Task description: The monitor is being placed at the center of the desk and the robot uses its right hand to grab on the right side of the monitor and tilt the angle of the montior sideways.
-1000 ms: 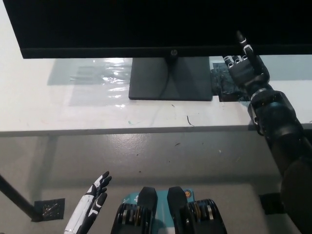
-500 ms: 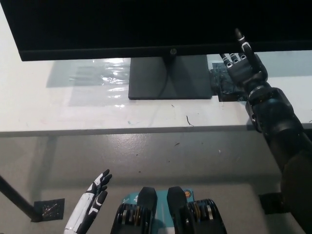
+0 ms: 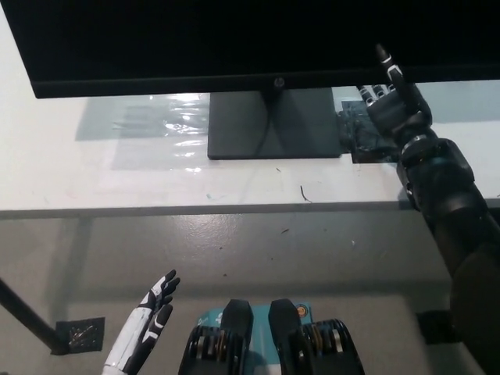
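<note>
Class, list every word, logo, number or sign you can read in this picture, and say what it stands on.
Round logo on the monitor bottom bezel, above the stand: too small to read.
Nothing else legible on the desk.

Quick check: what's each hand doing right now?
Left hand: open, holding nothing, low beside the body.
Right hand: raised at the monitor bottom edge; grip cannot be told.

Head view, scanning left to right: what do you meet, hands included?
Left hand, low beside the desk → monitor stand base → dark mat → right hand, raised at the monitor's lower edge.
</note>
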Motion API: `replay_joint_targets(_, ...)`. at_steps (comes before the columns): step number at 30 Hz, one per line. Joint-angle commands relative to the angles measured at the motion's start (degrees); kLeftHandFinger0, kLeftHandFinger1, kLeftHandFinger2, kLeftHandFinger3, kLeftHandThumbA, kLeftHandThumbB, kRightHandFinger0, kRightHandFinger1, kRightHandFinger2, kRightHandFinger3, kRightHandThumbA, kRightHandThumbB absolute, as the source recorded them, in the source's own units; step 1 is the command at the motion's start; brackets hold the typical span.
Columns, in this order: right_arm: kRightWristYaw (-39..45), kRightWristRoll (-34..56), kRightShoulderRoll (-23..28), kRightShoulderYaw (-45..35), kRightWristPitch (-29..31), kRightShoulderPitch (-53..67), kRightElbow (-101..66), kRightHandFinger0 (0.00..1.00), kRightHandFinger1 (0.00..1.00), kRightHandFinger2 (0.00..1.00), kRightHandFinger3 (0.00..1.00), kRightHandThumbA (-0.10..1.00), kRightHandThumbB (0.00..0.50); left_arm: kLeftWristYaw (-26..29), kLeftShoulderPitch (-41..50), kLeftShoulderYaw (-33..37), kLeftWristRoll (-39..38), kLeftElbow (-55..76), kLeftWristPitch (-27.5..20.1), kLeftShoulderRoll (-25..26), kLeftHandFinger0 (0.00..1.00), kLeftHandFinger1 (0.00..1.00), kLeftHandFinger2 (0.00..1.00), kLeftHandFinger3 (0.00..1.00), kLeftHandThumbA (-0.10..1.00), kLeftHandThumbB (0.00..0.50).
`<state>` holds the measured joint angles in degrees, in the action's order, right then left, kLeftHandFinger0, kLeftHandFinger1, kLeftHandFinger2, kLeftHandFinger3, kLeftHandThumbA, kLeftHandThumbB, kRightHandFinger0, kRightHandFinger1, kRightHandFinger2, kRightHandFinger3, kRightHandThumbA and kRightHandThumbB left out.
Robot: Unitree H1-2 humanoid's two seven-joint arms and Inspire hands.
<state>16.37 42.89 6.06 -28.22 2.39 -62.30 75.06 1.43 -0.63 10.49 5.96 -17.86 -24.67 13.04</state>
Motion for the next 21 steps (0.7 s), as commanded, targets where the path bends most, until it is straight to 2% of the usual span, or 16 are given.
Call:
replay_joint_targets(1, 5.0, -5.0, -4.6, 6.0, 1.5, 9.8, -24.7, 1.0, 1.0, 1.0, 1.0, 1.0, 0.359, -1.2, -1.6, -0.6, -1.1, 0.9, -2.3, 1.0, 1.0, 1.0, 1.0, 1.0, 1.0, 0.349)
replay_joint_targets(3, 2.6, -8.3, -6.9, 9.9, 1.4, 19.2, -41.4, 1.0, 1.0, 1.0, 1.0, 1.0, 0.361, -1.1, -1.7, -0.7, -1.0, 0.7, -2.3, 1.1, 1.0, 1.0, 1.0, 1.0, 1.0, 0.351)
replay_joint_targets(5, 2.4, -10.0, -8.0, 12.3, 1.4, 26.9, -52.6, 1.0, 1.0, 1.0, 1.0, 1.0, 0.406, -1.0, -1.7, -0.7, -0.7, 0.7, -2.3, 1.2, 1.0, 1.0, 1.0, 1.0, 1.0, 0.35)
replay_joint_targets(6, 2.1, -10.8, -8.2, 13.1, 1.6, 29.4, -55.8, 1.0, 1.0, 1.0, 1.0, 1.0, 0.482, -1.0, -1.5, -0.5, -0.7, 0.7, -2.3, 1.2, 1.0, 1.0, 1.0, 1.0, 1.0, 0.347)
replay_joint_targets(7, 0.8, -13.2, -8.8, 14.5, 1.6, 34.2, -62.5, 1.0, 1.0, 1.0, 1.0, 1.0, 0.386, -1.0, -1.3, -0.4, -0.6, 0.7, -2.3, 1.3, 1.0, 1.0, 1.0, 1.0, 1.0, 0.346)
replay_joint_targets(8, 1.2, -14.5, -8.9, 15.5, 2.3, 37.6, -66.4, 1.0, 1.0, 1.0, 1.0, 1.0, 0.357, -1.4, -1.3, -0.5, -1.3, 0.5, -2.3, 1.2, 1.0, 1.0, 1.0, 1.0, 1.0, 0.348)
replay_joint_targets(9, 2.3, -16.5, -8.8, 16.7, 4.1, 41.5, -70.3, 1.0, 1.0, 1.0, 1.0, 1.0, 0.357, -1.1, -1.4, -0.4, -1.0, 0.3, -2.3, 1.1, 1.0, 1.0, 1.0, 1.0, 1.0, 0.349)
replay_joint_targets(13, 4.6, -21.4, -8.5, 18.8, 9.2, 49.6, -76.1, 1.0, 1.0, 1.0, 1.0, 1.0, 0.42, -0.9, -0.9, -0.3, -1.0, 0.2, -2.3, 0.9, 1.0, 1.0, 1.0, 1.0, 1.0, 0.347)
replay_joint_targets(16, 4.2, -27.6, -9.6, 20.3, 14.5, 55.3, -80.0, 1.0, 1.0, 1.0, 1.0, 1.0, 0.425, -0.9, -1.2, -0.2, -1.1, -0.3, -2.3, 0.7, 1.0, 1.0, 1.0, 1.0, 1.0, 0.356)
replay_joint_targets(18, 5.0, -28.1, -10.8, 21.5, 16.7, 58.1, -82.2, 1.0, 1.0, 1.0, 1.0, 1.0, 0.431, -0.8, -1.3, -0.3, -0.8, -0.3, -2.3, 0.7, 1.0, 1.0, 1.0, 1.0, 1.0, 0.369)
replay_joint_targets(21, 4.3, -28.2, -10.5, 22.0, 16.5, 58.4, -82.7, 1.0, 1.0, 1.0, 1.0, 1.0, 0.433, -0.9, -1.3, -0.3, -0.8, -0.4, -2.3, 0.7, 1.0, 1.0, 1.0, 1.0, 1.0, 0.369)
